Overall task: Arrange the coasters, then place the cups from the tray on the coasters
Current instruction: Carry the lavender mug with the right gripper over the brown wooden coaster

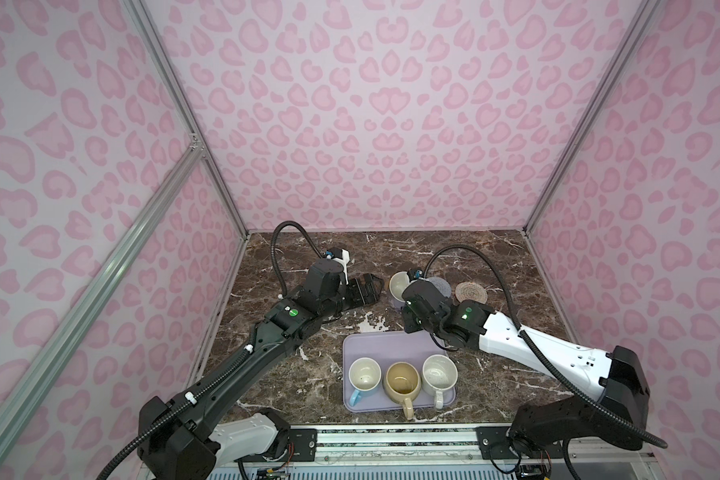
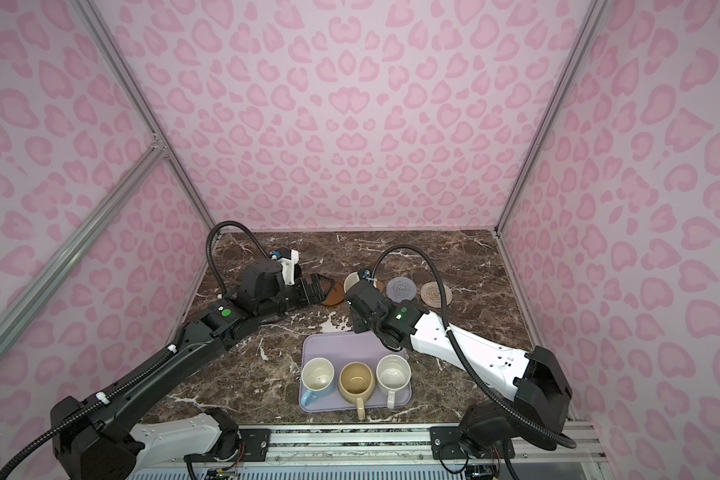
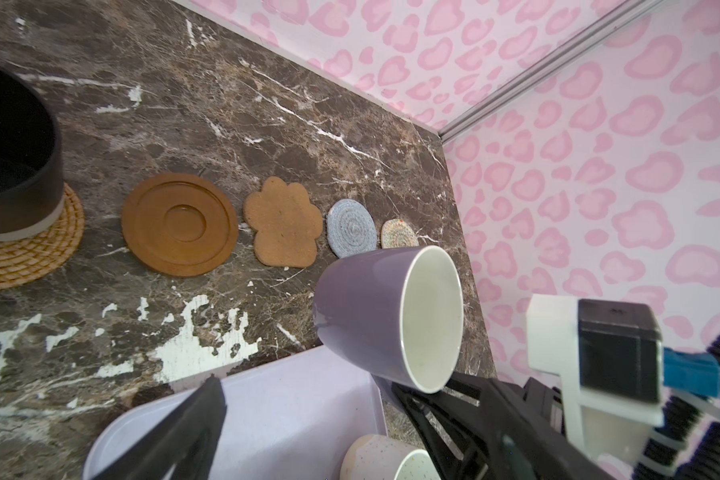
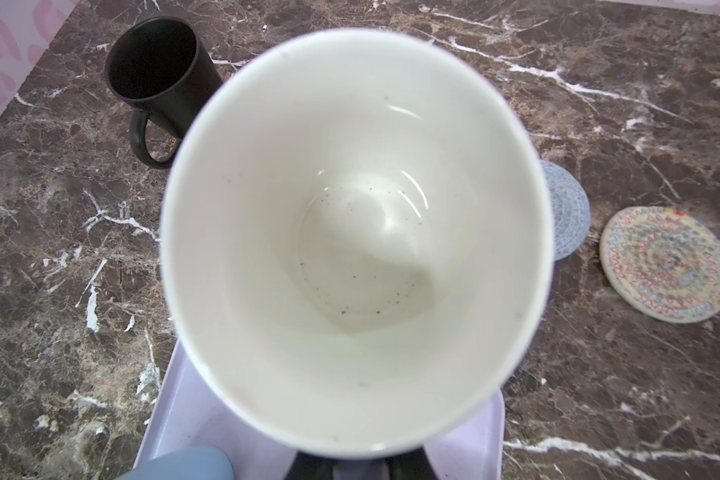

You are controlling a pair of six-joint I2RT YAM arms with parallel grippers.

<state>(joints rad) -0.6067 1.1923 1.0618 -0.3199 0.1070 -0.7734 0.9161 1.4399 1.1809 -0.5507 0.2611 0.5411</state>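
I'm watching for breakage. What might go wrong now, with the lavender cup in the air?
1. The right gripper holds the lavender cup tilted in the air; it may slip or land crooked.
2. The paw coaster lies close between the brown coaster and the grey-blue coaster, so setting the cup down may shove one.
3. The open left gripper sits close to the black cup and could clip it.

No text, label, brand or number is showing legibly in any view. In the right wrist view the black mug (image 4: 163,83) looks plain, with no pale mark beside its handle.
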